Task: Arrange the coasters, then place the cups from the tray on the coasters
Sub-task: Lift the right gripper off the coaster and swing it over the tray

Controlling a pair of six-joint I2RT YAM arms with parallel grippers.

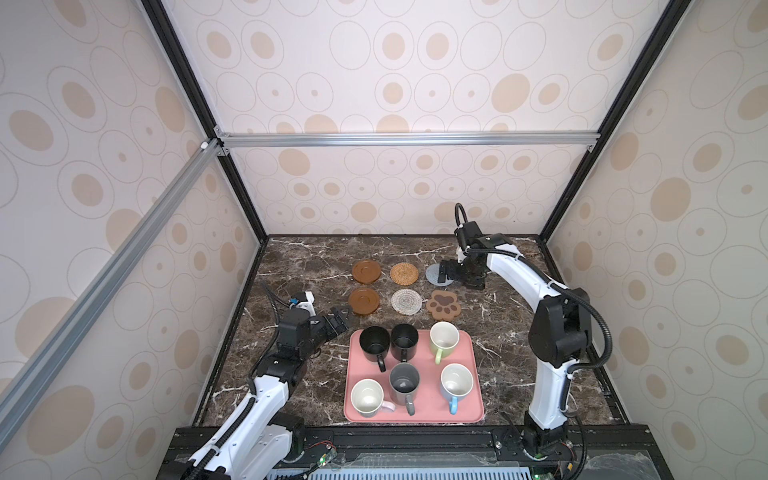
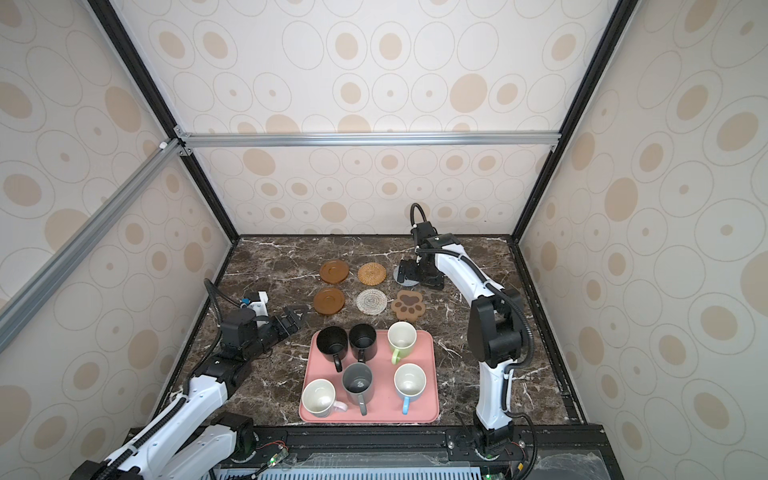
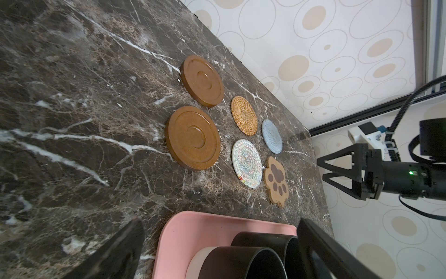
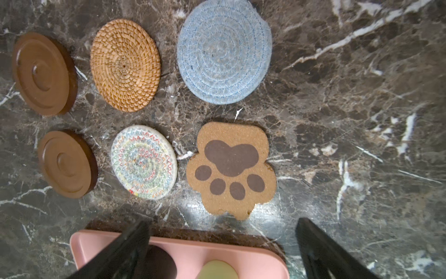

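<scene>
Marble counter (image 1: 299,266): in a top view the left gripper (image 1: 343,316) stretches low by the tray (image 1: 426,374) of cups (image 1: 404,384), jaws wide, empty; the right gripper (image 1: 446,272) points down over the far-row coasters (image 1: 404,273). Left wrist view: the right jaws spread, empty. Right wrist view: likewise.

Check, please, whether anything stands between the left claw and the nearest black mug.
Nothing visible does: the open left claw is beside the pink rectangular tray, only dark marble tabletop between it and the black handled mug.
</scene>
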